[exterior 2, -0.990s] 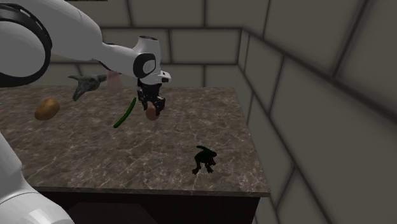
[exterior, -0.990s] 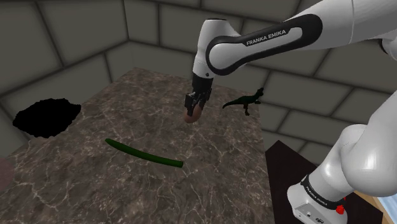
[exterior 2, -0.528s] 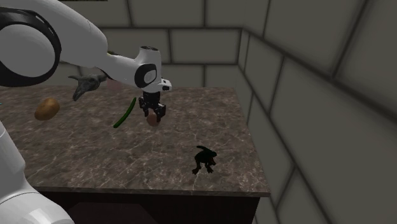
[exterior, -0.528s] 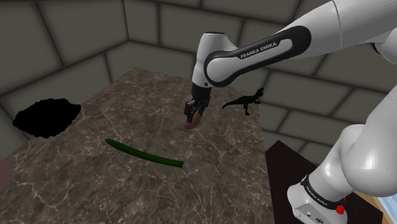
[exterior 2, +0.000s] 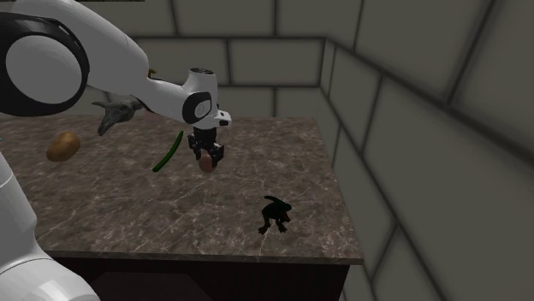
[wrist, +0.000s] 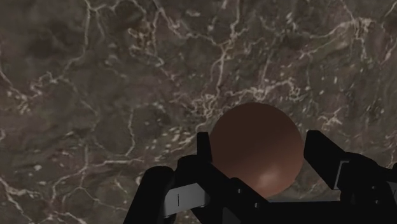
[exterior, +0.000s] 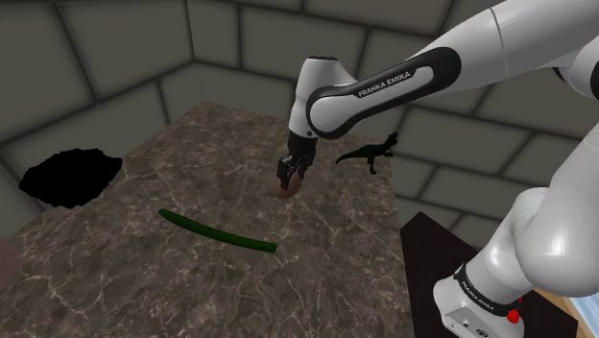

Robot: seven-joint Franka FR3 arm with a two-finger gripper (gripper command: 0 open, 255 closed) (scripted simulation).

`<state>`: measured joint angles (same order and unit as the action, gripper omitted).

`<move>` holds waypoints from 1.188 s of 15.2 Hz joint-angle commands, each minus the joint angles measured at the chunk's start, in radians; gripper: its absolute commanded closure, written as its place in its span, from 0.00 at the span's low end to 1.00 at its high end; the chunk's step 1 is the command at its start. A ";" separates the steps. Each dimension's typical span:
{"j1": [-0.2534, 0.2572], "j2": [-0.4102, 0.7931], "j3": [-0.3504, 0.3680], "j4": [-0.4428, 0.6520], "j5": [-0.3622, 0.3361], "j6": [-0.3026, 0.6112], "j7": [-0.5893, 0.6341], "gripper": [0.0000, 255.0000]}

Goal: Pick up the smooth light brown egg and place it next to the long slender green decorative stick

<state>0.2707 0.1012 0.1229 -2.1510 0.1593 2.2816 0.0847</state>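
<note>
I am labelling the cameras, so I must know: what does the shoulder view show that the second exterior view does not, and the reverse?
The shoulder view adds a black area at its left and the stand at its lower right. The second exterior view adds a brown rounded object, a grey figure and the front edge of the table. Both share the end effector shut on the brown egg close to the table, the green stick and the toy dinosaur.

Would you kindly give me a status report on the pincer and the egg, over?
Pincer shut on brown egg, low over the marbled table. Green stick lies apart, toward the shoulder view's lower left. Nothing between them.
</note>
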 commanded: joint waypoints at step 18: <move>-0.009 -0.059 -0.007 0.049 -0.003 -0.121 0.000 0.00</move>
<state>0.2619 0.0427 0.1158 -2.1024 0.1559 2.1618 0.0849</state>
